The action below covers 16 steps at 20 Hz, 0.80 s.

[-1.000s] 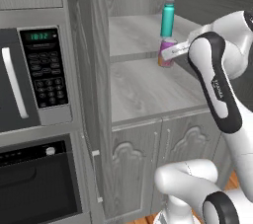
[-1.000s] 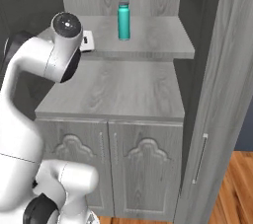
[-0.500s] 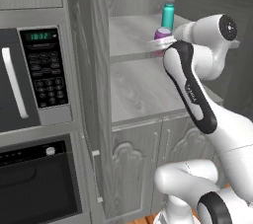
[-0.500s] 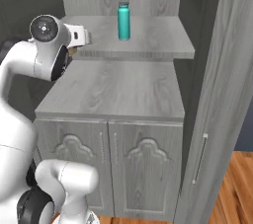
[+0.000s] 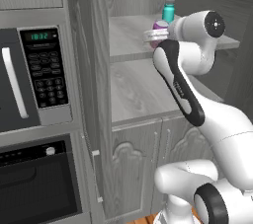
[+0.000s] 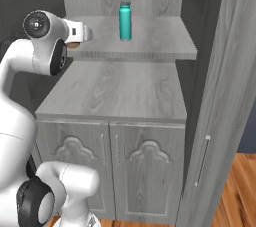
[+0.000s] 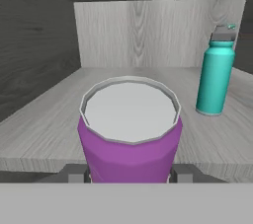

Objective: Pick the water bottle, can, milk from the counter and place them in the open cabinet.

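1. Gripping the can [image 7: 129, 134], the hand [image 7: 129, 172] is closed on its sides, upright at the shelf's [image 7: 44, 124] front edge.
2. Shelf space lies straight ahead; the bottle [image 7: 215, 77] stands ahead to one side in the hand view.

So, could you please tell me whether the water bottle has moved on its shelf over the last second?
No. In the right base view the water bottle stands at the same spot on the cabinet shelf, upright about midway between front and back.
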Tool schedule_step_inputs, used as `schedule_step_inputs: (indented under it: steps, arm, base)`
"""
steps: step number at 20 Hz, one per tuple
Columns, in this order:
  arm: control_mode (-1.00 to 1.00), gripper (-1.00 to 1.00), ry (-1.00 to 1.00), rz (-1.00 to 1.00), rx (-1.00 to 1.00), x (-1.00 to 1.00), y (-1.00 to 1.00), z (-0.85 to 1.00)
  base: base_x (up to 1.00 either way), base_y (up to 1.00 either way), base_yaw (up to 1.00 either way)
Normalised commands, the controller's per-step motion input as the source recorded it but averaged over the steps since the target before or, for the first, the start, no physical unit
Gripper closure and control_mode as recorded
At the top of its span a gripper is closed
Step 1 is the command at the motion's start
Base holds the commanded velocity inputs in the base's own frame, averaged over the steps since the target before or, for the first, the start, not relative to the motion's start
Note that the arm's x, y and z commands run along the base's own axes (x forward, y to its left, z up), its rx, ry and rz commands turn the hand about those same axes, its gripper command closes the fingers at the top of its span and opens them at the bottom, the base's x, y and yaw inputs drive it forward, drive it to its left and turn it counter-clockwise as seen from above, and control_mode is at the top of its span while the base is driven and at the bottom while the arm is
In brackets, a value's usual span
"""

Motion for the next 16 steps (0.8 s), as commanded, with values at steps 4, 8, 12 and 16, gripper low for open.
schedule_step_inputs:
  steps: [4,8,12,16]
  arm:
    - [-1.00,1.00,0.04,-0.02,0.02,0.28,0.00,0.14]
    - [-1.00,1.00,0.06,0.00,0.01,0.57,0.00,0.00]
    - [-1.00,1.00,0.11,0.00,0.01,0.66,0.00,0.00]
    - [-1.00,1.00,0.05,-0.01,0.00,0.59,0.01,0.00]
  base:
    - [0.00,0.00,0.00]
    - [0.00,0.00,0.00]
    - [0.00,0.00,0.00]
    - [0.00,0.00,0.00]
